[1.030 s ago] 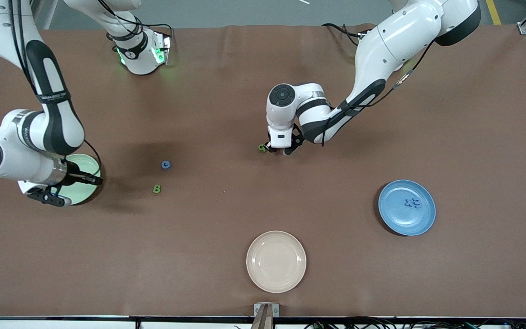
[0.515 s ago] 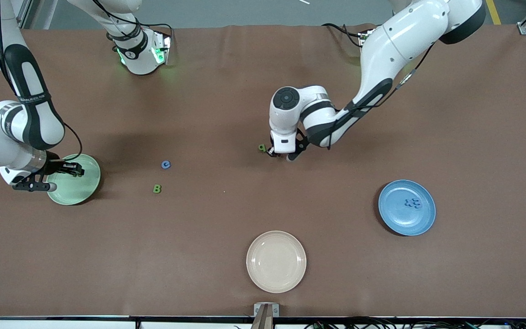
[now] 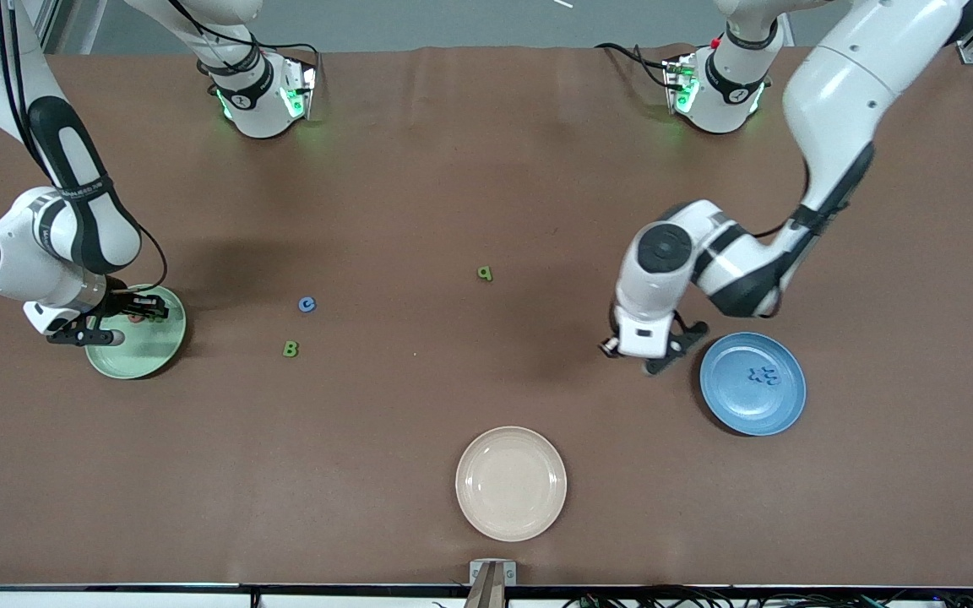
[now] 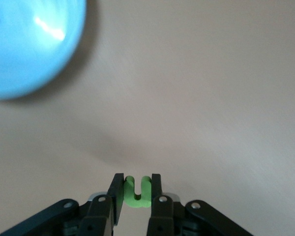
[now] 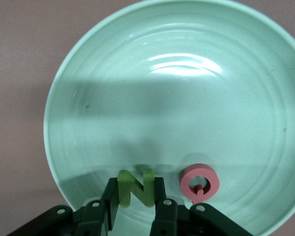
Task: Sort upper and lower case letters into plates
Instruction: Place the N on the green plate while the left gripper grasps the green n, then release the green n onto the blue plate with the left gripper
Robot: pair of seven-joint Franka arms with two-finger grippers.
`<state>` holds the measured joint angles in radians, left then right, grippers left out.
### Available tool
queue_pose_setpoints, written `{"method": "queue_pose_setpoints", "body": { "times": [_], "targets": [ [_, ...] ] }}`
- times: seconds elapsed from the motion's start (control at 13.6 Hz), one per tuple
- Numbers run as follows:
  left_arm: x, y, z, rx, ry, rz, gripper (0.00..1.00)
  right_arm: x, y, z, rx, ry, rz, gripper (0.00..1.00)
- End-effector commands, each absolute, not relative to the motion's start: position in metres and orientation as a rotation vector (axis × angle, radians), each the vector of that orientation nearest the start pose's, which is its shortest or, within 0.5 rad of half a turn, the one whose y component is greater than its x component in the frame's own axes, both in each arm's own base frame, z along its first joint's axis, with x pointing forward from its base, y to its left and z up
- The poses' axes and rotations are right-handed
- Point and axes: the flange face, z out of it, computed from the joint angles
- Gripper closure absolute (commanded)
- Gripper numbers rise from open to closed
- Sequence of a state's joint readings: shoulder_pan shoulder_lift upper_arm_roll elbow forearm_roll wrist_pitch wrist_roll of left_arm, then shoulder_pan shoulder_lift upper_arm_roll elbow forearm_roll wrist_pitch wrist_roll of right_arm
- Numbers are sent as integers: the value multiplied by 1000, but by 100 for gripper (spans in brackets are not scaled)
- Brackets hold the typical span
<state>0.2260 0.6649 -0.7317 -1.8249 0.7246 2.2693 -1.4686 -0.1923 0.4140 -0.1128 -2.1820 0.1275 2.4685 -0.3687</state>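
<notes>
Beside the blue plate [image 3: 752, 383], the left gripper [image 4: 136, 196] has carried over a clamped green letter [image 4: 136, 191]; over the mint plate [image 5: 172, 113], the right gripper [image 5: 136, 195] grips an N [image 5: 135, 188], both near dropping

In the left wrist view the blue plate [image 4: 27, 46] is blurred and cut off at the edge. Small blue letters [image 3: 763, 376] on it are unreadable. The mint plate [image 3: 136, 359] is partly hidden under the right gripper [image 3: 144, 312].
</notes>
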Motion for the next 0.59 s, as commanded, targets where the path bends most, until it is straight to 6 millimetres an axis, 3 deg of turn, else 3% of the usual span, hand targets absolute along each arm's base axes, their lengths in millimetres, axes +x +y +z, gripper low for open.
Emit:
{"method": "queue_pose_setpoints", "body": {
  "times": [0.0, 0.07, 0.15, 0.22, 0.37, 0.52],
  "targets": [
    [615, -212, 255, -2943, -704, -153, 100, 517, -168, 186, -3075, 30, 148, 73],
    [623, -190, 255, -2951, -632, -136, 100, 517, -167, 187, -3071, 32, 158, 51],
    [628, -169, 252, -2959, -564, -121, 100, 520, -165, 191, -3070, 40, 160, 6],
    [634, -147, 246, -2964, -505, -96, 100, 525, -163, 199, -3066, 36, 164, 0],
    [638, -117, 234, -2971, -402, -58, 100, 541, -150, 228, -3053, -12, 175, 0],
    [641, -91, 222, -2962, -332, -34, 99, 563, -123, 250, -3048, -46, 191, 0]
  ]
}}
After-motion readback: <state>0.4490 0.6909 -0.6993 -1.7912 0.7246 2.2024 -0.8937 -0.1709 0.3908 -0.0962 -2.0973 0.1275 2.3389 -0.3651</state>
